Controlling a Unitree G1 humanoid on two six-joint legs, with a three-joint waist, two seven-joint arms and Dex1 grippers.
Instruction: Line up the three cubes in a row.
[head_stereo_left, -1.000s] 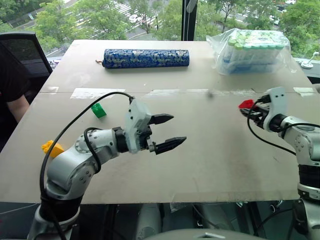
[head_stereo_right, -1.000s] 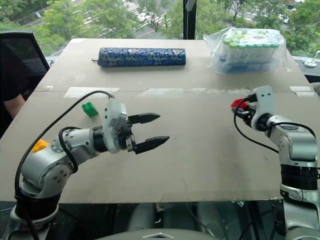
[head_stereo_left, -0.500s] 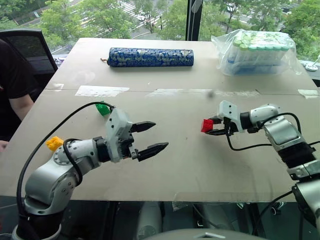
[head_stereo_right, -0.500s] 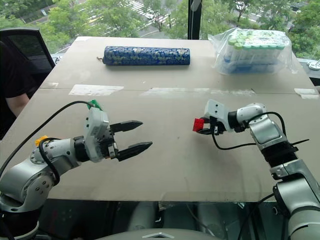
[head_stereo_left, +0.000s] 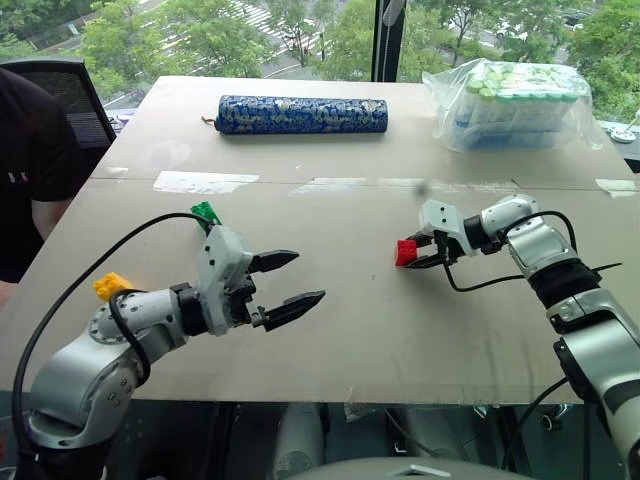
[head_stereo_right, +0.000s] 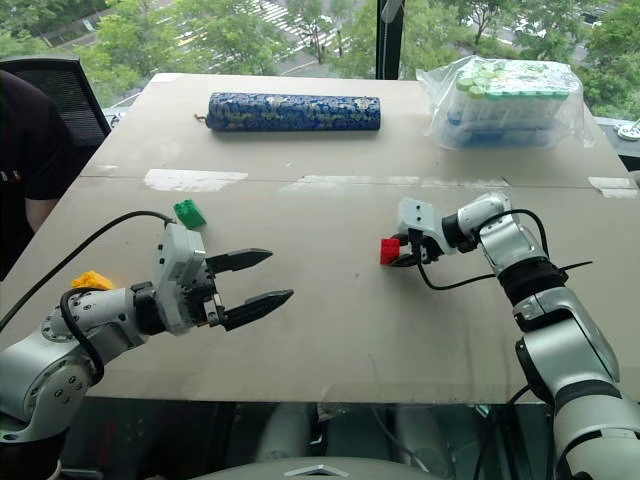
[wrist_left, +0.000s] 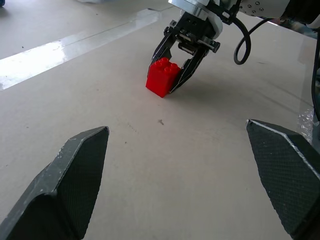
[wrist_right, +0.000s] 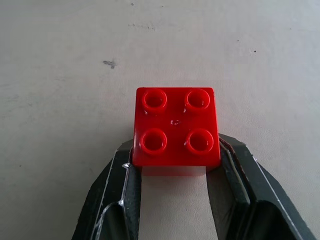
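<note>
Right hand (head_stereo_left: 413, 254): pinching red cube (head_stereo_left: 406, 251), low at the surface (head_stereo_left: 400, 320), likely for placing. Left hand (head_stereo_left: 285, 280): spread, empty. Green cube (head_stereo_left: 206, 212), yellow cube (head_stereo_left: 111, 286): apart, unaligned.

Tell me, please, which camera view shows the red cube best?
The right wrist view: the red cube is large, studs up, gripped by the right tool. The left wrist view shows it smaller; both eye views show it tiny.

No legible text anywhere
</note>
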